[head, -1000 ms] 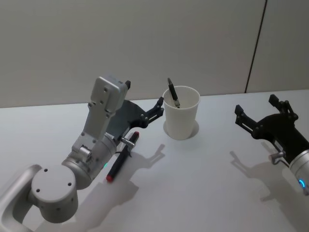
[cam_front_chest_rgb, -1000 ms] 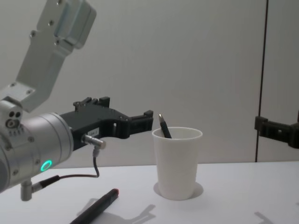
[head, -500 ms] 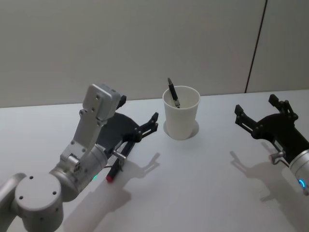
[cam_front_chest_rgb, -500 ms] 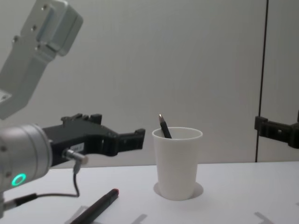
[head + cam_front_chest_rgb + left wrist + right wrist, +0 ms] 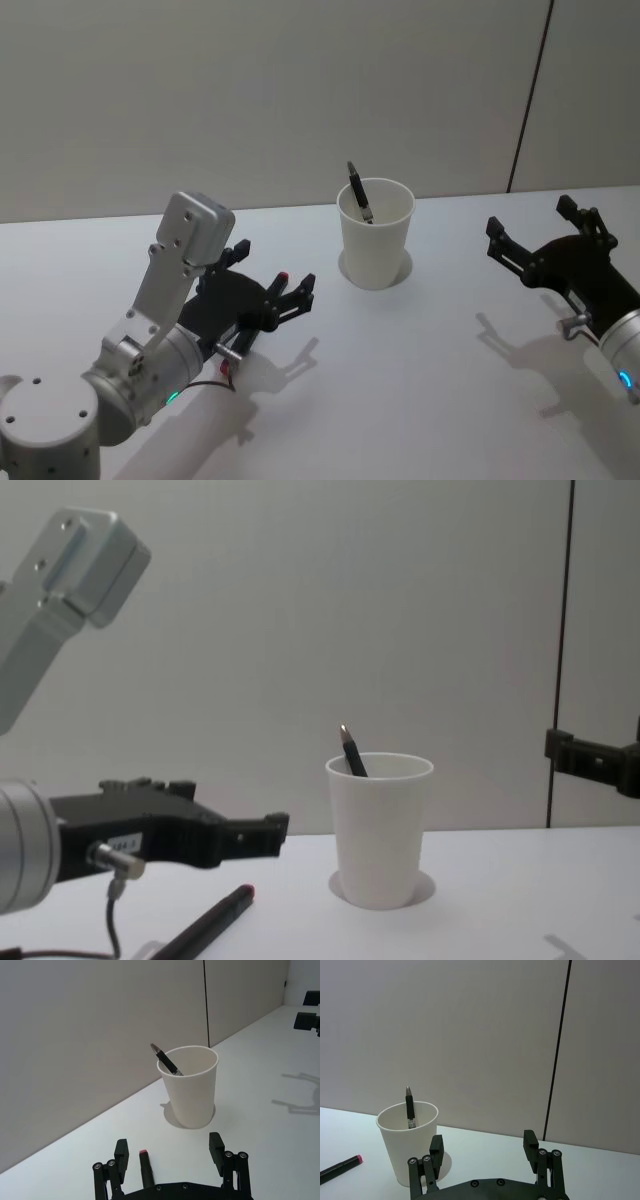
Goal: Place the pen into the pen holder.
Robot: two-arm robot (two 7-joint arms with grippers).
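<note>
Left gripper (image 5: 272,270): jaws spread, holding nothing. It sits low over the tabletop (image 5: 420,380) at near left, pointing far and right toward the pen holder (image 5: 377,245).

Right gripper (image 5: 530,218): jaws spread, holding nothing. It is at the right, well apart from the holder and raised off the tabletop.

Red-tipped pen (image 5: 284,277): dark barrel, lying flat on the tabletop to the near left of the holder and apart from it.
- Head view: the left gripper covers most of the barrel, leaving the red end visible between the jaws.
- Left wrist view: the far end of the pen (image 5: 146,1165) lies between the spread jaws of the left gripper (image 5: 168,1146), closer to one side.
- Chest view: the pen (image 5: 210,920) lies below the left gripper (image 5: 270,832) with a clear gap between them.
- Right wrist view: the pen (image 5: 340,1166) lies beside the holder (image 5: 410,1145), seen beyond the right gripper (image 5: 483,1140).

Pen holder: white paper cup, upright at centre on the far part of the tabletop.
- Left wrist view: the holder (image 5: 190,1095) stands just beyond the jaws.
- Chest view: the holder (image 5: 378,830) shows its tapered side and rolled rim.

Dark pen (image 5: 358,195): stands inside the holder, leaning on the far left of the rim with its tip above it. It also shows in the chest view (image 5: 350,750).

Tabletop: plain white, carrying soft shadows of both arms.

Wall (image 5: 250,90): pale grey, close behind the tabletop, with one dark vertical seam (image 5: 530,95) at the right.
</note>
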